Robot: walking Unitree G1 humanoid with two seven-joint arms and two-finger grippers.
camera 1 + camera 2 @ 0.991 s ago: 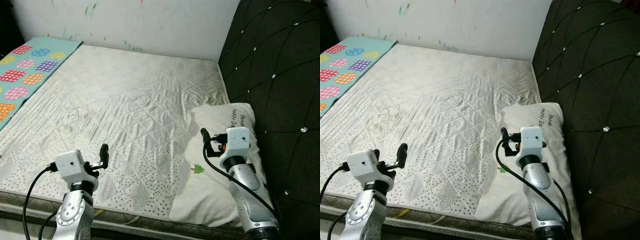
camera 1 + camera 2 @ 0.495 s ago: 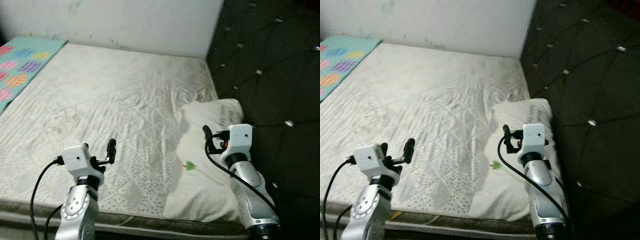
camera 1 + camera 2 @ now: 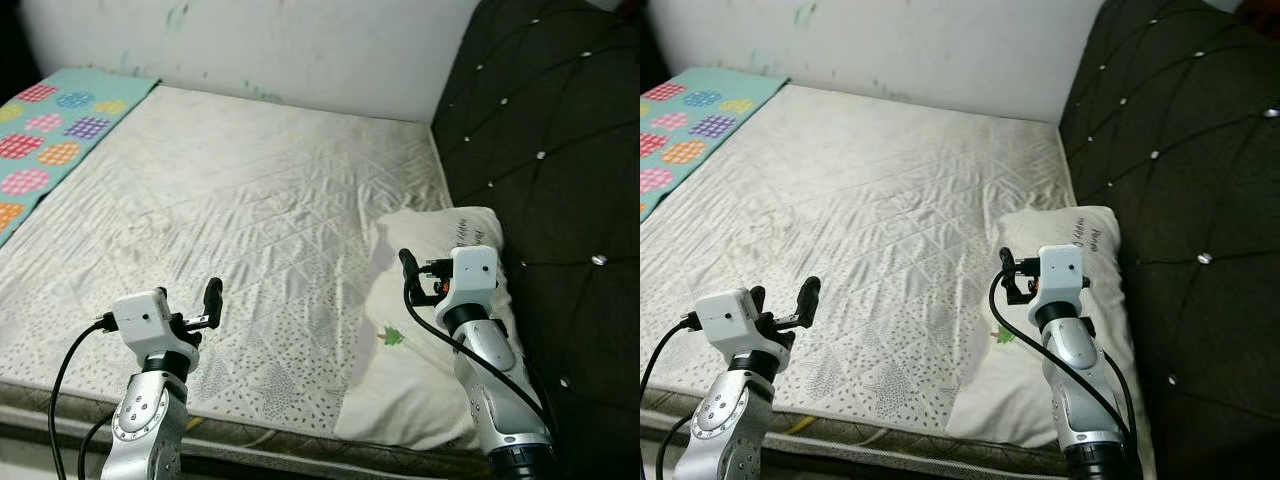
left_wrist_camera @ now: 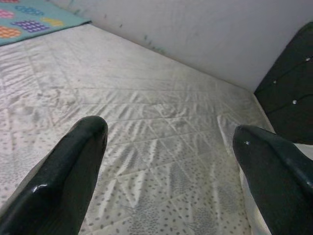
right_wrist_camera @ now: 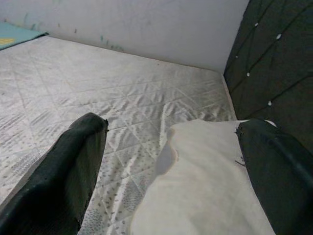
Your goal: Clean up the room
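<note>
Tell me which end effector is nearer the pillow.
Right. The right end effector hovers over the pillow; the left end effector hangs over the mattress, well aside.

bare quilted mattress (image 3: 250,220) fills the room's corner, wrinkled and lightly stained. dark tufted headboard (image 3: 545,150) with shiny studs on the right. white wall (image 3: 300,45) behind, scuffed with coloured marks.

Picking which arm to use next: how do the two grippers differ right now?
The left gripper hangs over the bare quilted mattress near its front edge; the right gripper hangs over the white pillow beside the dark headboard. Both are open and hold nothing.
</note>
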